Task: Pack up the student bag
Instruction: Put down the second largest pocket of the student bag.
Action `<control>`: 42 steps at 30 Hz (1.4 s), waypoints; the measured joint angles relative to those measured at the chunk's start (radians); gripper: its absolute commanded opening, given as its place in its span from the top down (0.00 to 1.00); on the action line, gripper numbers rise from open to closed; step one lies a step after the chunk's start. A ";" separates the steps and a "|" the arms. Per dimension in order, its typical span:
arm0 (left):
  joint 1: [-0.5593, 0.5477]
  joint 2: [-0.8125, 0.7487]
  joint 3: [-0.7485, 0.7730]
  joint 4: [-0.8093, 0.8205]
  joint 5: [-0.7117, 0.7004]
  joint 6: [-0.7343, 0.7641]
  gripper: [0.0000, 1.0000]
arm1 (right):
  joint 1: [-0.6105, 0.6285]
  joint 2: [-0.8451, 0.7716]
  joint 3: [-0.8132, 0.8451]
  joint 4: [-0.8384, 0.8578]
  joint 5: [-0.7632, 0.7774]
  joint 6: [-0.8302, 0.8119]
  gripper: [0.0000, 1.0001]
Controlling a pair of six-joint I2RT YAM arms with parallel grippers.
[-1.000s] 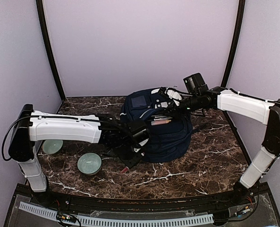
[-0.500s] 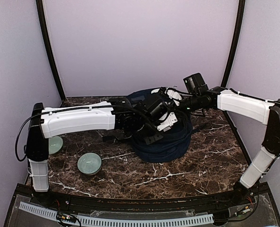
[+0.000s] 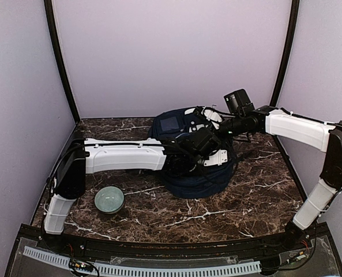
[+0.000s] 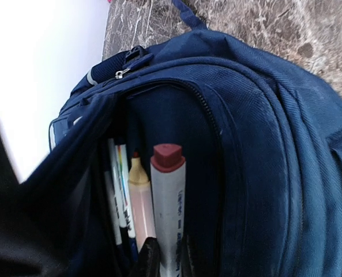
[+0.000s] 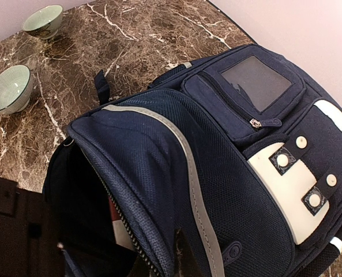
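Left gripper (image 4: 168, 258): we see its jaws clamped on the lower barrel of a white marker (image 4: 169, 202) with a dark red cap. The cap points up toward the wrist camera.
Marker's place: it sits inside the open compartment of the student bag (image 5: 217, 173), just beside a peach marker (image 4: 139, 202) with a yellow tip. Thin pens (image 4: 120, 184) stand to the other side of the peach one, against the compartment wall.
Right gripper (image 3: 215, 130): we read its jaws as together, pinching the zip edge of the bag's flap (image 5: 153, 150). The flap stands lifted off the compartment mouth.
Student bag: it lies on the bench (image 3: 245, 196) toward the rear middle, between the two arms. Its front faces up, showing a window pocket (image 5: 256, 81) and pale grey patches (image 5: 286, 179) with round studs.
Bowls (image 5: 9, 86): two pale green bowls stand upright on the bench. Both are on the left arm's side and well apart from the bag.
Bench: its top is dark brown stone with white veins.
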 measured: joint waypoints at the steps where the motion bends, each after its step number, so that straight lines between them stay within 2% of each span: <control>1: 0.004 0.021 0.008 0.019 -0.016 0.019 1.00 | 0.000 0.000 0.000 0.000 0.000 0.000 1.00; 7: 0.023 0.111 0.017 0.079 -0.076 0.106 1.00 | 0.000 0.000 0.000 0.000 0.000 0.000 1.00; 12: 0.048 0.140 0.036 0.125 -0.119 0.130 0.86 | 0.000 0.000 0.000 -0.001 0.000 0.001 1.00; 19: 0.075 0.152 0.056 0.177 -0.158 0.127 0.72 | -0.006 0.000 0.000 0.005 0.004 0.007 1.00; 32: 0.047 0.153 0.055 0.188 -0.186 0.126 0.62 | -0.006 0.000 0.000 0.006 0.003 0.006 1.00; 37: -0.002 0.104 0.019 0.183 -0.207 0.118 0.60 | -0.014 0.000 0.000 0.002 0.002 0.002 1.00; 42: -0.091 -0.054 -0.082 0.136 -0.219 0.069 0.60 | -0.031 -0.005 -0.001 0.000 -0.006 -0.005 1.00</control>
